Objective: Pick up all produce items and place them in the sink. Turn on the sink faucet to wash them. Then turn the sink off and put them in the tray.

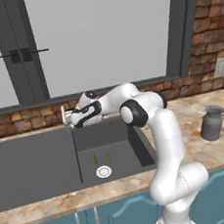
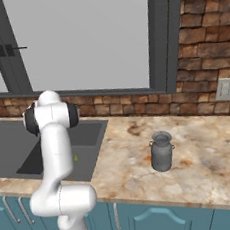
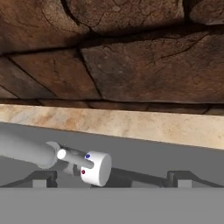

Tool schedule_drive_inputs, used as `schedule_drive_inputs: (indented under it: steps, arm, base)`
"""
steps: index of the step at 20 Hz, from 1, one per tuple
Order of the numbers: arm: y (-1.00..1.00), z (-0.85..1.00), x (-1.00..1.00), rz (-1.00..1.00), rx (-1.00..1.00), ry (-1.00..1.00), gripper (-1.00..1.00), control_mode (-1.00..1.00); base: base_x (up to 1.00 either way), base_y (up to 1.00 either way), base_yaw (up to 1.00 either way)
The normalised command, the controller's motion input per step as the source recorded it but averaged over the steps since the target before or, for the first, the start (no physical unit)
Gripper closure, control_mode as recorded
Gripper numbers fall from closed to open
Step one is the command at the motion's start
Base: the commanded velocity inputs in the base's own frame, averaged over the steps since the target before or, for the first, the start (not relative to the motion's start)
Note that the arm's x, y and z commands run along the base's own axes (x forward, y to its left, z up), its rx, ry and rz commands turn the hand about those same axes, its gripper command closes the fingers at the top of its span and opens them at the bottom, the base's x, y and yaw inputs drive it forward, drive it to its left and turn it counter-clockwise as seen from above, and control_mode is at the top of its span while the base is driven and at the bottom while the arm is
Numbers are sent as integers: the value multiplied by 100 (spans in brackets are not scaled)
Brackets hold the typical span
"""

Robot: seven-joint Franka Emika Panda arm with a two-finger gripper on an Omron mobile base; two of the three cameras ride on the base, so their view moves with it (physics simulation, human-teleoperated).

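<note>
No legible text, label, brand or number; only red and blue dots on the sink faucet (image 3: 94, 167) cap.

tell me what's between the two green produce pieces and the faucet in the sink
In the left base view, only bare dark basin floor and back wall separate the produce pieces from the faucet, where the open gripper hovers.

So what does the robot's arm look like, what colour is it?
The arm is shiny white, made of fat rounded tubes with dark rings at the joints. The gripper end is white with black parts. No cables or markings show.
</note>
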Motion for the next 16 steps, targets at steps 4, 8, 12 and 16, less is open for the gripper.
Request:
schedule_drive_inputs:
  steps: [4,8,12,16]
  arm:
    - [0,-15,31,0,0,4,-100,-100]
    - [1,-16,18,0,0,3,-100,-100]
    - [2,-15,13,0,0,2,-100,-100]
    - [0,-17,8,0,0,0,-100,-100]
  base:
    - [0,0,0]
    - [0,0,0]
    - [0,0,0]
    - [0,0,0]
